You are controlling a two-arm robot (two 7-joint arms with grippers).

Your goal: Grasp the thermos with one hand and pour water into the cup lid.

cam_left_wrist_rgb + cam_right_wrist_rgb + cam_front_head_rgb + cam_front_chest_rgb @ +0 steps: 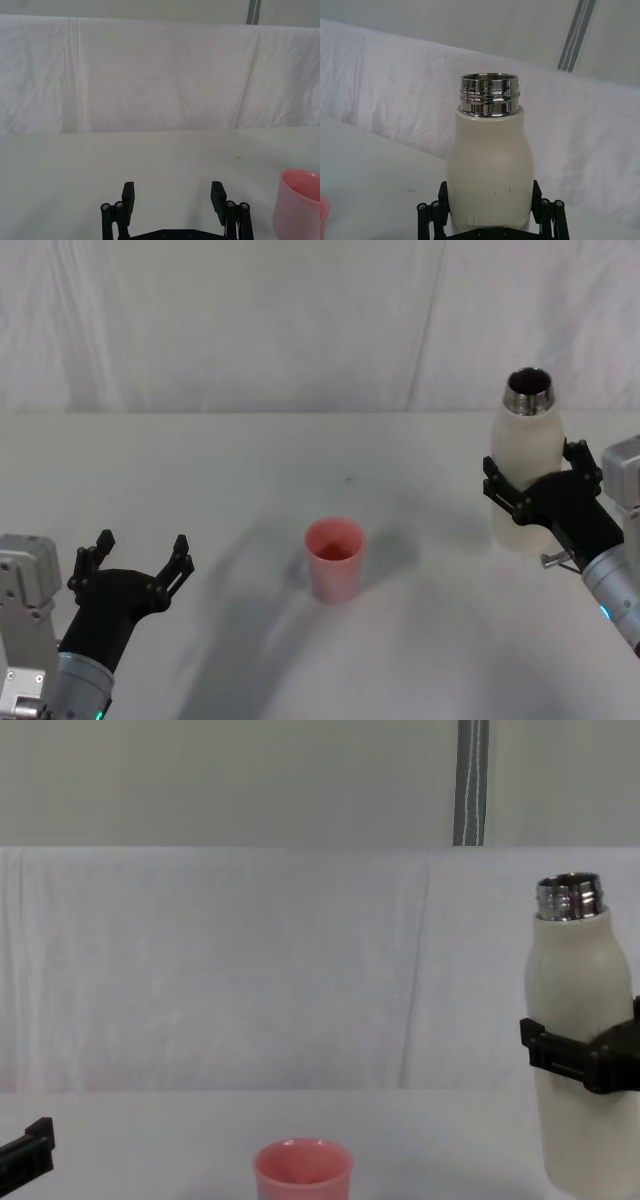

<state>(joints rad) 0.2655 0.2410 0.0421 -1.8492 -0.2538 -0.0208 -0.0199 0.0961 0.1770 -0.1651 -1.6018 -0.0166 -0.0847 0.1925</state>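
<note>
Right gripper at the right edge of the head view, black fingers clamped on both sides of the tall cream-white matte thermos with the shiny threaded steel neck. Held upright, open mouth up, gripped around the middle of the body. In the chest view, standing tall at the right edge, black fingers across its middle. Seen close in the right wrist view, small dark scuffs low on the body.

Small pink round cup lid upright on the white table, lower centre of the head view, well apart from the thermos. Bottom centre in the chest view.

Left gripper lower left in the head view, jaws spread wide, nothing between the fingers, parked well left of the pink cup.
</note>
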